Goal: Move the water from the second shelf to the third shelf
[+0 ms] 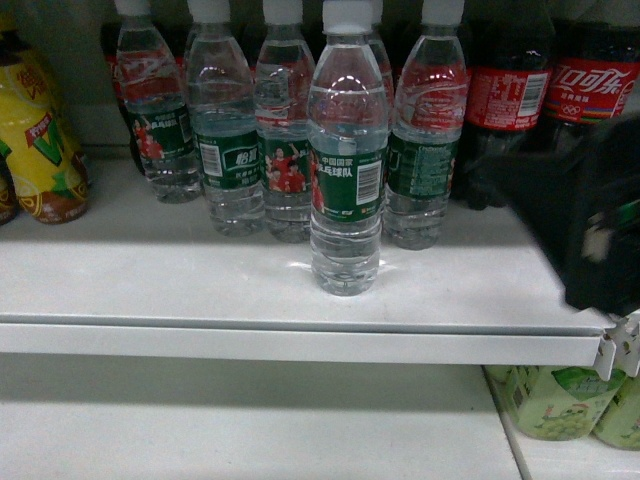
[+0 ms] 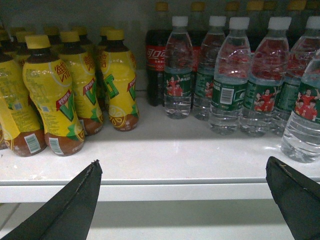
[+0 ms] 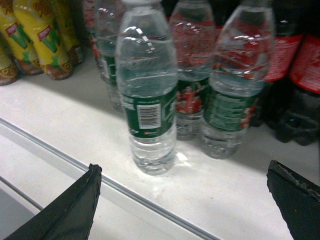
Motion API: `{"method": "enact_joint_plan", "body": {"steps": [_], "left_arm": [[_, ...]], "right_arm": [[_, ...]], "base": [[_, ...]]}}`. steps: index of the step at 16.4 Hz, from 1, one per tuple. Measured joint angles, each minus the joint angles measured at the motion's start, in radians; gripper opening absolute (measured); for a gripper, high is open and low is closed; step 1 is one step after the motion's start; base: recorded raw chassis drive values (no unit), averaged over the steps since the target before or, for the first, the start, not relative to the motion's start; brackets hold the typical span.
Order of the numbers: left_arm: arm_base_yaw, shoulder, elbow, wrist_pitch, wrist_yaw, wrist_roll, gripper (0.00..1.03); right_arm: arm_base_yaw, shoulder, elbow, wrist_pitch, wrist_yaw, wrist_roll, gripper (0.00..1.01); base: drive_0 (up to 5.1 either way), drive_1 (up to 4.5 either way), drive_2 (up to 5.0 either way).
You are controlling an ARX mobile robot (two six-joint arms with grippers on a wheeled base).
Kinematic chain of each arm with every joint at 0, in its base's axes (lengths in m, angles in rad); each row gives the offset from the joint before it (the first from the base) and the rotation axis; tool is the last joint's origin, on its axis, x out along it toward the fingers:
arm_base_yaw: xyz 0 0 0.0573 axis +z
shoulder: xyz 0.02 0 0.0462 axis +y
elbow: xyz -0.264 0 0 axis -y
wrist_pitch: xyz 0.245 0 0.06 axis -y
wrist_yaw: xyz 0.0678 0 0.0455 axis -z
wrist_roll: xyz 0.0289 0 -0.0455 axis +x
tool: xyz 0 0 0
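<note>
The water (image 1: pixel 346 150) is a clear bottle with a white cap and a green label with a barcode. It stands upright, alone, in front of a row of like bottles (image 1: pixel 230 140) on a white shelf (image 1: pixel 180 280). In the right wrist view this bottle (image 3: pixel 147 95) is ahead and left of centre. My right gripper (image 3: pixel 182 170) is open, short of the bottle and empty. Its arm (image 1: pixel 600 230) shows as a dark blur at the shelf's right end. My left gripper (image 2: pixel 182 170) is open and empty before the shelf edge. There the front bottle (image 2: pixel 305 115) stands at the far right.
Yellow lemon tea bottles (image 2: pixel 55 95) fill the shelf's left side. Dark cola bottles (image 1: pixel 545 90) with red labels stand at the right. Below lies another white shelf (image 1: pixel 250 420) with pale green packs (image 1: pixel 560 400) at its right. A metal lip (image 3: pixel 150 200) runs along the shelf front.
</note>
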Motion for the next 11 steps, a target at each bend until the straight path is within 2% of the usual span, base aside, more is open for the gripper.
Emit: {"method": "enact_joint_plan", "body": {"steps": [2, 4, 6, 11], "left_arm": [[0.000, 0.000, 0.000, 0.000, 0.000, 0.000, 0.98], [0.000, 0.000, 0.000, 0.000, 0.000, 0.000, 0.98], [0.000, 0.000, 0.000, 0.000, 0.000, 0.000, 0.98], [0.000, 0.000, 0.000, 0.000, 0.000, 0.000, 0.98]], "right_arm": [[0.094, 0.098, 0.050, 0.024, 0.026, 0.001, 0.98], [0.157, 0.180, 0.104, 0.035, 0.050, 0.011, 0.98], [0.195, 0.247, 0.154, 0.021, 0.078, 0.040, 0.98], [0.236, 0.364, 0.302, -0.017, 0.170, 0.136, 0.98]], "base": [[0.0, 0.00, 0.0], [0.0, 0.00, 0.0], [0.0, 0.00, 0.0], [0.0, 0.00, 0.0]]}}
